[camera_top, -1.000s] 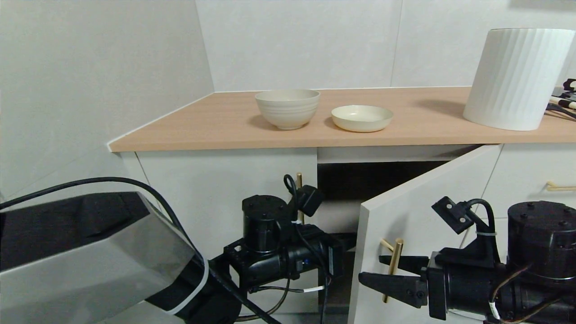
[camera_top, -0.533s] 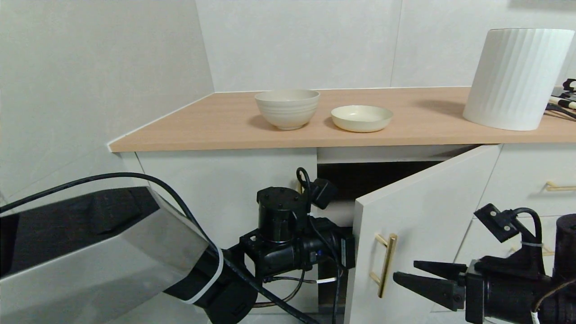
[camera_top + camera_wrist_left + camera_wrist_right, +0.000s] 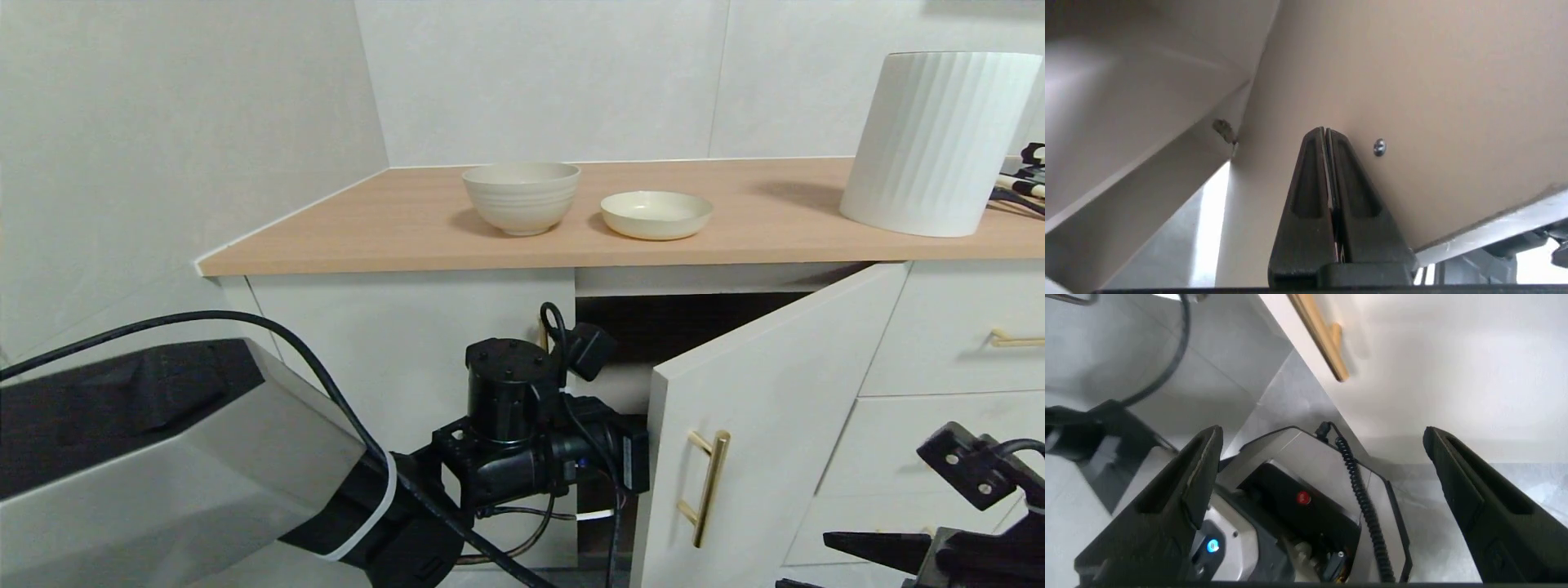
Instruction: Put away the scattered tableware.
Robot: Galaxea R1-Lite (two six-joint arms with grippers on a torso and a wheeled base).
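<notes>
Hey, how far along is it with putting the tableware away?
Done: the white cabinet door stands partly open. In hand: nothing; the left gripper is shut beside the door's inner face, the right gripper open and empty. Left: the beige ribbed bowl and shallow cream dish both sit on the wooden countertop.

- Light wooden worktop runs into the corner of the tiled wall.
- 1 ribbed cream bowl stands upright, just beside 1 shallow dish.
- Tall white ribbed container far right, utensils beside it.
</notes>
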